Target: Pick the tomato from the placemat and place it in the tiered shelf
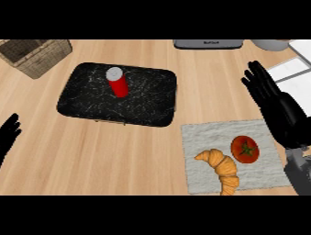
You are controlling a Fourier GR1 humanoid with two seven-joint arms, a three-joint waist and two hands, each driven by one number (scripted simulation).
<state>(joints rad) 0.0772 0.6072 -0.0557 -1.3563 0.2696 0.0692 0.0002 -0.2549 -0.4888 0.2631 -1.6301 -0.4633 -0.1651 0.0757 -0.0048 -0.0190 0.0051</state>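
The counter was a pale wood-grain counter top (117,151), with a white tiled patch at the far right corner.

Right hand (276,108): black, fingers straight and spread, holding nothing, raised above the right side of the counter. The round red tomato with a green stalk (245,149) lay just below and inward of those fingers, apart from them, on the grey cloth placemat (205,135). Left hand (1,147): black, fingers straight and up, resting at the left edge of the view, well apart from everything.

The golden-brown croissant (223,170) lay on the same placemat, touching or almost touching the tomato on the side away from the right fingers.

Risks, as judged:
- Fingers closing from above could catch the croissant with the tomato, or shove it off the mat, because the two sat so close.
- The tomato is round and smooth; a grip off its middle could roll it toward the mat's edge.
- The dark speckled stone-look tiered shelf (117,94) sat well to the left of the right fingers and carried an upright red cylindrical can with a grey top (117,81); a carried tomato set down carelessly could knock it over.

Count: one tomato, one croissant, one placemat, one shelf, one can, one woven wicker basket (34,56), two hands.
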